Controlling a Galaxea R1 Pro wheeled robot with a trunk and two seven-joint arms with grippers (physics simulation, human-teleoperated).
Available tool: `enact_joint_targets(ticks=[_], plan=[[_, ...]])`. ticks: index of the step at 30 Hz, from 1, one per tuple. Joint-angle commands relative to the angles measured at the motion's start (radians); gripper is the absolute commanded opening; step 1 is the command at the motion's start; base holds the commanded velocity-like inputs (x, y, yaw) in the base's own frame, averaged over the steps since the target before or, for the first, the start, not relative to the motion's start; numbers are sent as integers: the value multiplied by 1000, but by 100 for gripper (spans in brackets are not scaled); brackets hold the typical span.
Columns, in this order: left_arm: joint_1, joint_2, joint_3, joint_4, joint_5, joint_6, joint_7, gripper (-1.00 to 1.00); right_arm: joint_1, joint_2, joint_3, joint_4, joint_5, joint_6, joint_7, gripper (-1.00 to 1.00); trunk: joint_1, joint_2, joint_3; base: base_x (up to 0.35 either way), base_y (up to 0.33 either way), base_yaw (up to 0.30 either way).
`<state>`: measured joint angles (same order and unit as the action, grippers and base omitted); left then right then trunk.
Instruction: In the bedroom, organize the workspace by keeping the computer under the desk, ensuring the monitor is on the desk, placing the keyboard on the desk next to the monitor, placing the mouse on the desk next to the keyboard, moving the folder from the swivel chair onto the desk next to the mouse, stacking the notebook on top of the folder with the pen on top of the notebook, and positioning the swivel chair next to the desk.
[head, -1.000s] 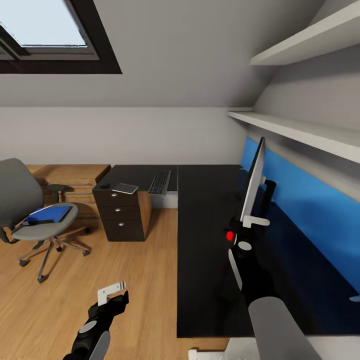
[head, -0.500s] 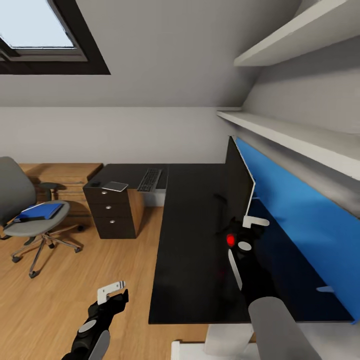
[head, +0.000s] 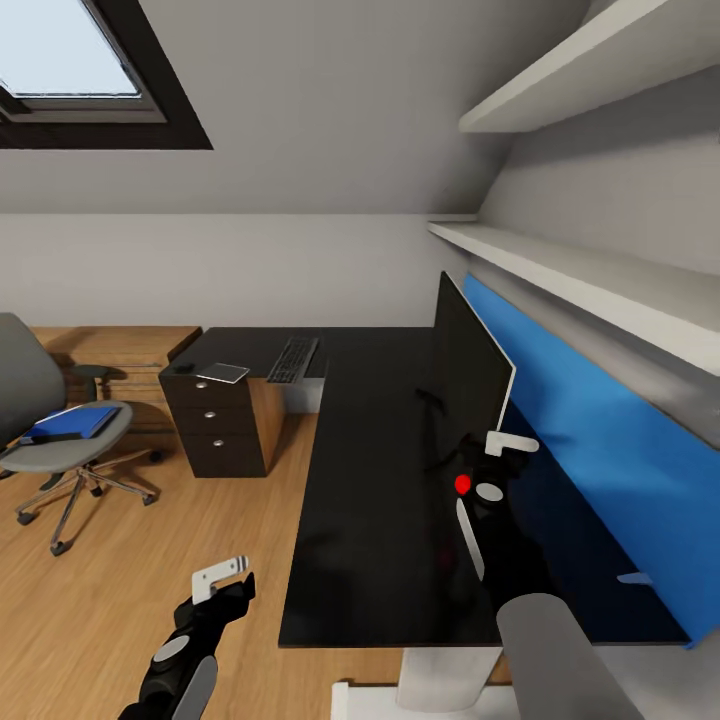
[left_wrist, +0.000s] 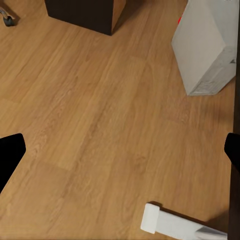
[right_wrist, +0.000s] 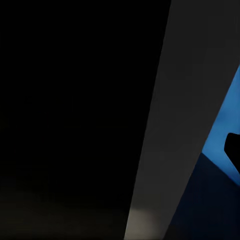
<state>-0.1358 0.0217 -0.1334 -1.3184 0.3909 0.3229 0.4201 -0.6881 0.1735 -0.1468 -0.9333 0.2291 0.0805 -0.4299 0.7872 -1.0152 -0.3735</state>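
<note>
Right gripper (head: 497, 443) is up against the near end of the monitor (head: 470, 375), seemingly clamped on the screen's edge; the right wrist view shows a black front and a grey edge strip close up, but whether the jaws grip it I cannot tell. Monitor stands on the desk (head: 370, 480) along its right edge, in front of the blue wall panel (head: 590, 440), turned at an angle to it. Left gripper (head: 222, 578) hangs over the wood floor (head: 150, 560) off the desk's near left corner, holding nothing, fingers spread wide in the left wrist view. Keyboard (head: 293, 359) lies at the far edge of the desk; notebook (head: 223, 373) and mouse (head: 182, 367) are at the far left end above the drawer unit (head: 215, 430). Folder (head: 70, 423) lies on the swivel chair (head: 60, 440) seat, well apart from the desk. Computer (left_wrist: 207, 45) stands on the floor beside the desk edge
</note>
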Motion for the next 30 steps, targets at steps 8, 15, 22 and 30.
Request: enact_joint_targets(ticks=[8, 15, 22, 30], plan=[[-1, 1, -3, -3, 9, 2, 9, 100, -1, 1, -2, -1, 9, 8, -1, 100, 0, -1, -1, 0, 0, 0], [-1, 3, 20, -4, 11, 4, 9, 100, -1, 1, 1, -2, 7, 9, -1, 100, 0, -1, -1, 0, 0, 0], [-1, 3, 80, -4, 12, 6, 9, 100, -1, 1, 0, -1, 7, 8, -1, 100, 0, -1, -1, 0, 0, 0], [-1, 3, 93, -4, 14, 7, 8, 100, -1, 1, 0, -1, 7, 8, -1, 100, 0, -1, -1, 0, -44, 0]])
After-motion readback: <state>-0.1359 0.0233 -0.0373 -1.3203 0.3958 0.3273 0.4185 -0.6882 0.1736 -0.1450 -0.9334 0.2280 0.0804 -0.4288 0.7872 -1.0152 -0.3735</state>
